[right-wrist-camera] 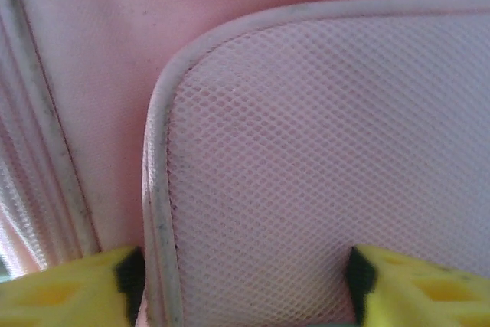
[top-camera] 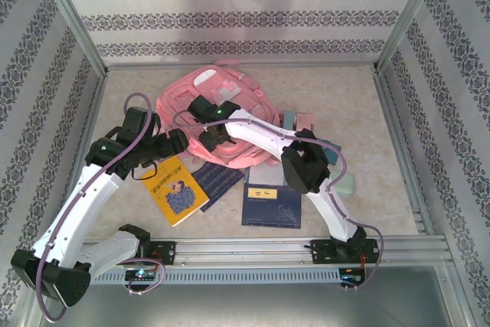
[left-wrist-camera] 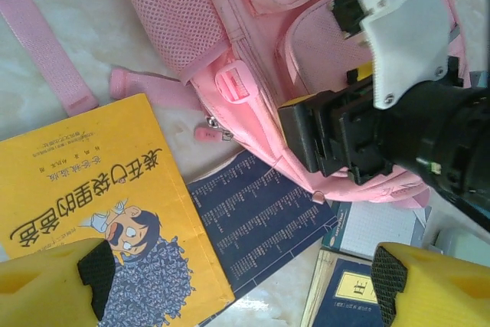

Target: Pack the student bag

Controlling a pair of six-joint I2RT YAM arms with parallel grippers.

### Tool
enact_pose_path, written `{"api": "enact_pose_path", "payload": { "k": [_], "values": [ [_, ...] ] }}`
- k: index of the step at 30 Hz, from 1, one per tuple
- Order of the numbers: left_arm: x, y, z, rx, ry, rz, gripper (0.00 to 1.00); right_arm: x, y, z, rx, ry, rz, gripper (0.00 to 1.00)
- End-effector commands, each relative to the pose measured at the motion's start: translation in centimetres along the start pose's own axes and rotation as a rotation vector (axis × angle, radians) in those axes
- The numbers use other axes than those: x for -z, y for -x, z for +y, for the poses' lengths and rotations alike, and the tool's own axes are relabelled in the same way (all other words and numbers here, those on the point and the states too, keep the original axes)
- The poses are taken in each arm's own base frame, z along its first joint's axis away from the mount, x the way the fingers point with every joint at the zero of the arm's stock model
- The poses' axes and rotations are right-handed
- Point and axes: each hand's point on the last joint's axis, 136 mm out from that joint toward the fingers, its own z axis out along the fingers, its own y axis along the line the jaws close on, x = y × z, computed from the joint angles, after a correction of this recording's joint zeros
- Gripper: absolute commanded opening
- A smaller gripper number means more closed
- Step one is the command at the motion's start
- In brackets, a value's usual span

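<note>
The student bag (top-camera: 176, 101) lies directly under the right gripper (right-wrist-camera: 243, 269), jaws apart astride its mesh pocket (right-wrist-camera: 321, 151), seemingly not pinching.

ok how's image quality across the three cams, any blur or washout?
Top external: well exposed and clear, the bag looks solid pink and its details are visible. Left wrist: crisp on the yellow book print and the bag, while the left claw fingers are soft-edged. Right wrist: very close on the bag mesh, weave sharp at centre, right claw fingers blurred, with flat light and no glare.
</note>
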Motion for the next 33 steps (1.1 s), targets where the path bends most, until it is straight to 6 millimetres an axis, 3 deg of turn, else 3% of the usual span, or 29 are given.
{"api": "enact_pose_path", "payload": {
  "k": [1, 5, 8, 13, 20, 23, 26, 30, 33],
  "values": [
    [0.3, -0.9, 0.9, -0.026, 0.020, 0.035, 0.87, -1.9, -1.1, -0.8, 0.044, -0.084, 0.050, 0.42],
    [-0.3, -1.3, 1.0, -0.036, 0.020, 0.049, 0.84, -0.8, 0.5, -0.5, 0.049, -0.044, -0.011, 0.17],
    [-0.8, -1.5, 0.9, -0.067, 0.010, 0.052, 0.83, 1.6, 2.3, -0.5, 0.039, 0.013, -0.074, 0.01],
    [-0.8, -0.6, 1.0, -0.164, 0.025, 0.002, 0.85, 6.3, 4.3, -0.9, 0.019, 0.160, -0.170, 0.00],
    [-0.8, 1.1, -1.6, -0.349, -0.060, -0.119, 0.83, 12.3, 5.5, -1.3, -0.119, 0.607, -0.258, 0.00],
    [-1.5, -0.3, -3.5, -0.572, -0.150, -0.112, 0.80, 13.9, 6.0, -1.9, -0.165, 0.717, -0.289, 0.00],
    [-1.7, -0.4, -4.0, -0.654, -0.183, -0.130, 0.78, 15.2, 6.4, -2.4, -0.199, 0.806, -0.313, 0.00],
    [-3.1, -1.1, -4.9, -0.667, -0.226, -0.036, 0.72, 17.2, 7.3, -3.5, -0.267, 0.914, -0.337, 0.00],
    [-3.8, -0.4, -5.4, -0.646, -0.262, -0.046, 0.66, 18.3, 7.8, -4.4, -0.309, 0.955, -0.348, 0.00]
  ]
}}
